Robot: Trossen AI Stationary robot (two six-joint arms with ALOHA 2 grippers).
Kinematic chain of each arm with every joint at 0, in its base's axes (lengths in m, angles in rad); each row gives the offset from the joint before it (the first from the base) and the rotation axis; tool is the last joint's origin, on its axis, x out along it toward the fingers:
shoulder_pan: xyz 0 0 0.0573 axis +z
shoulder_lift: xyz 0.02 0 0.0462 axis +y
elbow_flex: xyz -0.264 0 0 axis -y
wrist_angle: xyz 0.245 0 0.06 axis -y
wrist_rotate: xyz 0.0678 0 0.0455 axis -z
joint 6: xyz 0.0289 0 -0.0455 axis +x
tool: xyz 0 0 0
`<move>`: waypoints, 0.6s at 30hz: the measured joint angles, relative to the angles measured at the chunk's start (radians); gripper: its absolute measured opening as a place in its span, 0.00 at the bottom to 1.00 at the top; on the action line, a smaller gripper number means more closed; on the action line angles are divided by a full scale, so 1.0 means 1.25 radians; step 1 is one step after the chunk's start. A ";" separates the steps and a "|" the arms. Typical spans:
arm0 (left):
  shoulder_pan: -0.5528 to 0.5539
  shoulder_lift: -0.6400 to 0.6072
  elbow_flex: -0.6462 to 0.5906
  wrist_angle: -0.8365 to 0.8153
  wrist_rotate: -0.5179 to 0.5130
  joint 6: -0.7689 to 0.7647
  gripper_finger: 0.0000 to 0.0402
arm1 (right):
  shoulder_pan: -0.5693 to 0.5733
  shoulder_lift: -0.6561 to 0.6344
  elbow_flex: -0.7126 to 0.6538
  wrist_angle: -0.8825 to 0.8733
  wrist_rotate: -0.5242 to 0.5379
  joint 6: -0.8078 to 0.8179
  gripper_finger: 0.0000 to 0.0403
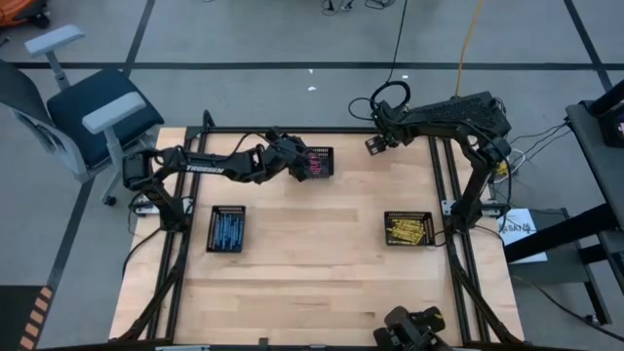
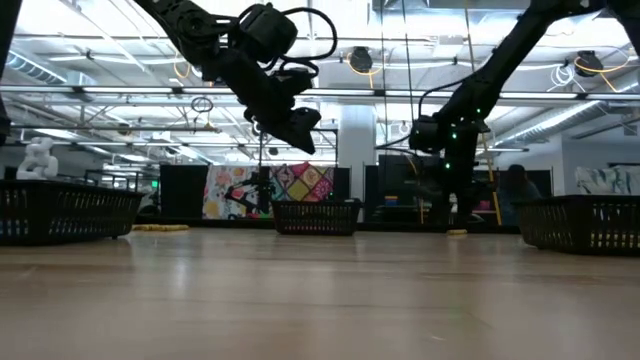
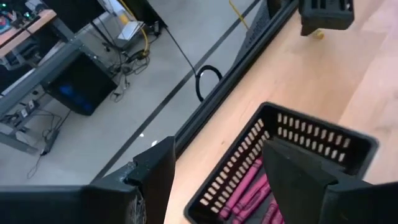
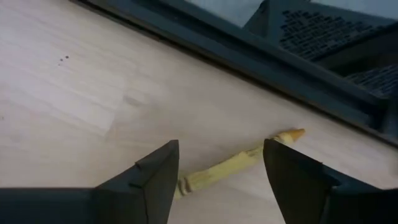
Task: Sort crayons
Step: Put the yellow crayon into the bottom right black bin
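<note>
Crayon (image 4: pixel 239 163) lies on table between open right gripper (image 4: pixel 221 180) fingers.

One camera is looking straight down on the whole table (image 1: pixel 312 283); another is sitting at tabletop level, facing the room. Each wrist camera is peering closely past its fingers, sharing the far table edge with the overhead.

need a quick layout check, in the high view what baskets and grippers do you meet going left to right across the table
basket of blue crayons → left gripper, open above the basket of pink crayons → right gripper, open → basket of yellow crayons
</note>
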 joint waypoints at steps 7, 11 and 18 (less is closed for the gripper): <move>-0.002 0.000 0.000 -0.049 0.001 -0.001 0.59 | 0.001 0.016 0.001 -0.034 0.004 0.005 0.54; -0.011 0.000 0.000 -0.081 0.002 -0.051 0.59 | 0.014 -0.028 -0.002 -0.083 0.000 -0.024 0.54; -0.029 0.000 0.000 -0.104 0.003 -0.094 0.59 | 0.050 -0.153 -0.062 -0.078 0.001 -0.026 0.54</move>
